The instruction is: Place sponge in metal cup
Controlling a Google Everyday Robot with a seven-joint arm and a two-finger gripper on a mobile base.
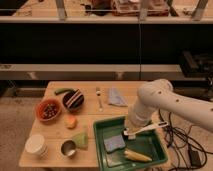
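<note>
End effector hangs well above the green tray and the blue sponge; whether it's gripping, can't tell. Metal cup stands near the bench's front edge, left of the tray.

Dim warm light fr. above; gripper over green tray lit ok, shelves behind dark.
</note>
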